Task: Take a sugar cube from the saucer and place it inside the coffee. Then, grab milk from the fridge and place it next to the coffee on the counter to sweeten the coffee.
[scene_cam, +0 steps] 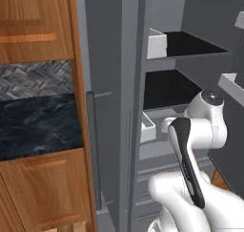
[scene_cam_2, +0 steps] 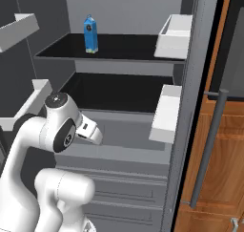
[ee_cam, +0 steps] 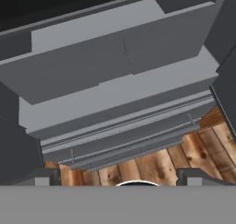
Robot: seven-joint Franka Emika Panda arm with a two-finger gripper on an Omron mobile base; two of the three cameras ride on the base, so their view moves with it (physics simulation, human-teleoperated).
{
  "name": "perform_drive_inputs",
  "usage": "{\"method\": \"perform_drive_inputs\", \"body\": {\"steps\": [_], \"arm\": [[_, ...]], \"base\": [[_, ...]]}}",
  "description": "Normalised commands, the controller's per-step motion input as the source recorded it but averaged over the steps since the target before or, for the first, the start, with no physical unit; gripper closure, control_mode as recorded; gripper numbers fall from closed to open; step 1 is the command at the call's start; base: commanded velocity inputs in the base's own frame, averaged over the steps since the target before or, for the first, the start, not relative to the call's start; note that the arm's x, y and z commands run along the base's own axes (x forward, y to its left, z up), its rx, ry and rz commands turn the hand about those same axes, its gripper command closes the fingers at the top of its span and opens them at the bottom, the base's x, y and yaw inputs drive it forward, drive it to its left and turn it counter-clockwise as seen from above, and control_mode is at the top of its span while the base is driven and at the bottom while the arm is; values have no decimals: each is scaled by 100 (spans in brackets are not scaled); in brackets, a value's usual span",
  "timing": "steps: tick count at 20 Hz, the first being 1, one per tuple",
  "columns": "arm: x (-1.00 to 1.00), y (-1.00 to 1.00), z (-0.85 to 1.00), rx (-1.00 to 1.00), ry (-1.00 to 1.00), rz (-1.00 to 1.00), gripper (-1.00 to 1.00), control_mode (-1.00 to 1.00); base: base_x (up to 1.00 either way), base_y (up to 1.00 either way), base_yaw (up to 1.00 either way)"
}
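Right base view showed the fridge (scene_cam_2: 190, 83) standing open, its dark inner shelves bare except for the milk (scene_cam_2: 90, 34) — a tall blue carton with a gabled top, upright on the upper shelf (scene_cam_2: 119, 47), toward the left and near its front edge, clear of the grey rear wall. To the right of it, on the open door's inner side, hung a white door bin (scene_cam_2: 174, 35), and a second white bin (scene_cam_2: 167, 112) sat lower on the same side. A long grey bar handle (scene_cam_2: 209, 150) ran down in front of the wooden cabinet (scene_cam_2: 214, 188) at the far right.

The white arm (scene_cam_2: 57, 131) rose from the lower left with its elbow bent in front of the lower shelf, well below the carton and not touching it.

From the left base view the same arm (scene_cam: 200, 131) stood before the open compartment, with the black marble-look counter (scene_cam: 33, 126) and the herringbone backsplash (scene_cam: 33, 80) off to the left, beyond a wooden cabinet side.

Looking along the gripper (ee_cam: 118, 177) in the hand view, the two dark finger tips (ee_cam: 46, 176) stood far apart at the bottom corners — spread wide, with nothing between them. They pointed down at the grey lower drawer fronts (ee_cam: 115, 103) of the fridge and the wooden floor (ee_cam: 152, 165) near its foot.
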Motion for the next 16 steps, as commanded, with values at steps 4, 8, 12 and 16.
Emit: {"method": "perform_drive_inputs", "body": {"steps": [4,8,12,16], "arm": [[0,0,0,0,0,0,-100,100],[0,0,0,0,0,0,-100,100],[0,0,0,0,0,0,-100,100],[0,0,0,0,0,0,-100,100]], "base": [[38,-33,38],[13,-52,30],[53,-16,9],[69,0,0]]}}
